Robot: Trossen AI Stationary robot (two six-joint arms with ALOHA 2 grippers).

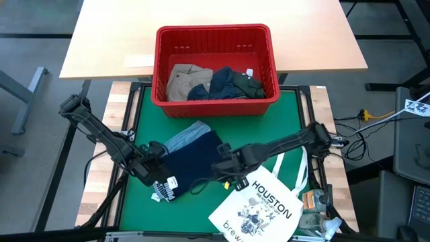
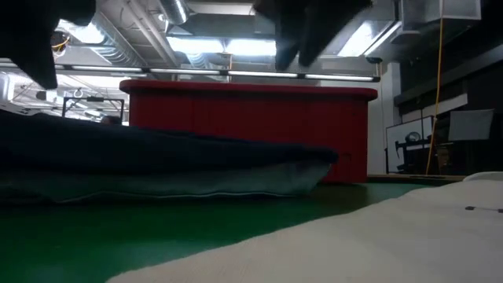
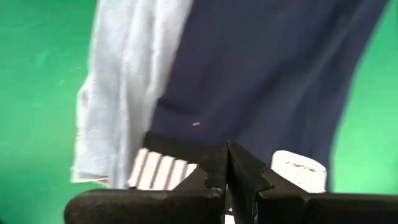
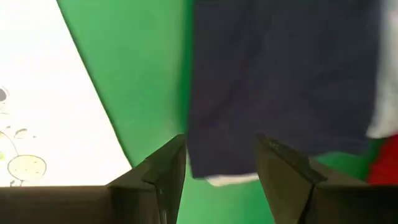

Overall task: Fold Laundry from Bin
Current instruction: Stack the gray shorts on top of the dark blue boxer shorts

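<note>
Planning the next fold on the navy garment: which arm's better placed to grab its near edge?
Probably right. The right gripper is open, fingers straddling the navy garment edge. The left gripper is shut at the waistband and would have to reopen first.

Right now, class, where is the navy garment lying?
In the high view, the navy garment lies on the green mat, just in front of the red bin, partly over a light blue garment and left of the white tote bag.

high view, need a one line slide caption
Both claws, left and right, flank a navy garment before the red bin.
</note>
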